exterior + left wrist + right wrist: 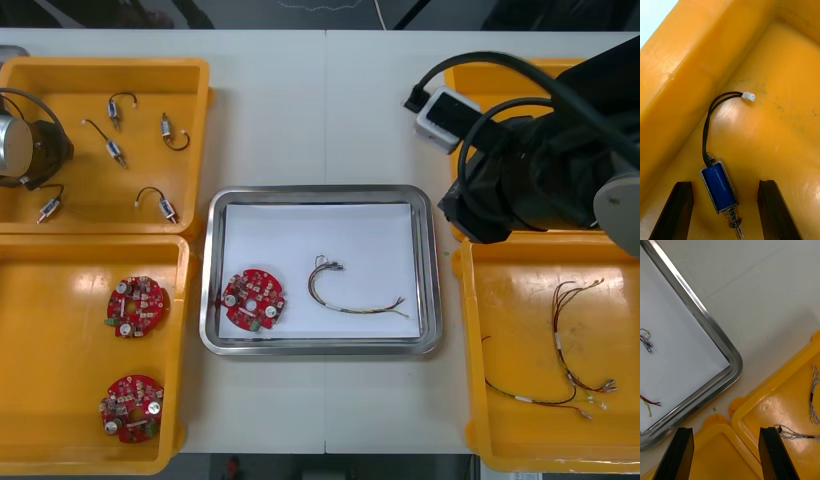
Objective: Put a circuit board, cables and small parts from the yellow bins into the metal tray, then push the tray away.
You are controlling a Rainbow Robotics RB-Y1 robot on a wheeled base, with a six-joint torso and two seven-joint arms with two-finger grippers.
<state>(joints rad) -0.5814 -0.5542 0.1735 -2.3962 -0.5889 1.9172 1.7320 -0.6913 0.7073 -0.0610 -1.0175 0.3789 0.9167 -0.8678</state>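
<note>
- Your left hand (725, 183) hangs low in the far left yellow bin (782, 112), fingers wide apart, with a small metal part (717, 185) and its black cable (711, 120) lying between them.
- Your right hand (726, 429) is wide too, holding nothing, above the right bins' rims (752, 405) beside the metal tray (733, 363) corner.
- The tray, on the worktop (320, 120), holds a circuit board (253, 298) and a red and yellow cable (350, 295).
</note>
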